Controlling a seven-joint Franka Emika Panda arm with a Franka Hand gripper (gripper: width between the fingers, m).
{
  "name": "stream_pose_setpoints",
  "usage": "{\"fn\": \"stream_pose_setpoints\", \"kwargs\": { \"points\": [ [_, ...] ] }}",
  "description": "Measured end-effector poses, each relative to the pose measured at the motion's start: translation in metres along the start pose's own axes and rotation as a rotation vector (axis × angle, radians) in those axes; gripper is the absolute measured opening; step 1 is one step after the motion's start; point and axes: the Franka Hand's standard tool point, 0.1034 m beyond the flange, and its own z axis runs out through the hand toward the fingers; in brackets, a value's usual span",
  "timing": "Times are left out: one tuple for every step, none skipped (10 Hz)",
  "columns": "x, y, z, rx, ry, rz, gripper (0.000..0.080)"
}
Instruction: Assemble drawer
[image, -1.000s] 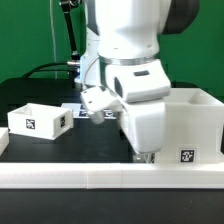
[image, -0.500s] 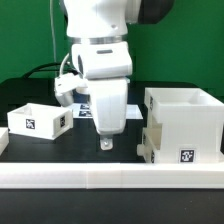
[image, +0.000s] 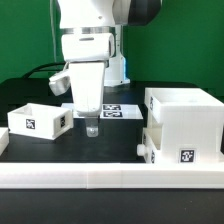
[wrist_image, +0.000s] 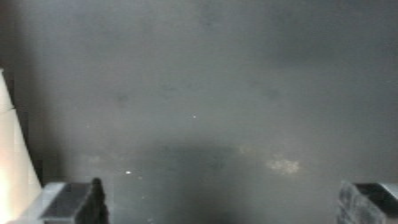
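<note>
The drawer's large white open housing (image: 185, 122) stands at the exterior view's right, with a tagged front. A smaller white part (image: 148, 148) juts from its lower side toward the exterior view's left. One open-top white tray (image: 38, 119) sits at the exterior view's left. My gripper (image: 92, 128) hangs just above the dark table between tray and housing, closer to the tray. In the wrist view the gripper (wrist_image: 226, 205) is open and empty, its fingers (wrist_image: 80, 203) wide apart over bare dark table. A white edge (wrist_image: 15, 150) shows at the side of the wrist view.
The marker board (image: 118, 109) lies on the table behind my gripper. The long white border wall (image: 110, 178) runs along the front of the table. Black cables (image: 45, 70) hang at the back on the exterior view's left.
My gripper has moved from beside the housing toward the exterior view's left and now hangs near the tray. The housing and tray have not moved.
</note>
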Motion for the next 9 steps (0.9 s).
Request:
{"fn": "stream_pose_setpoints", "kwargs": {
  "points": [
    [0.0,0.0,0.001,0.001,0.0,-0.001,0.0649],
    [0.0,-0.001,0.001,0.002,0.0,-0.001,0.0649],
    [-0.003,-0.002,0.0,0.0,-0.001,0.006,0.0649],
    [-0.017,-0.009,-0.005,-0.009,-0.011,0.038,0.0649],
    [-0.028,-0.019,-0.011,-0.012,-0.02,0.065,0.0649],
    [-0.037,-0.026,-0.016,-0.021,-0.028,0.08,0.0649],
    [-0.047,-0.034,-0.021,-0.031,-0.036,0.097,0.0649],
    [-0.047,-0.035,-0.019,-0.028,-0.035,0.128,0.0649],
    [-0.046,-0.035,-0.018,-0.027,-0.036,0.124,0.0649]
  ]
}}
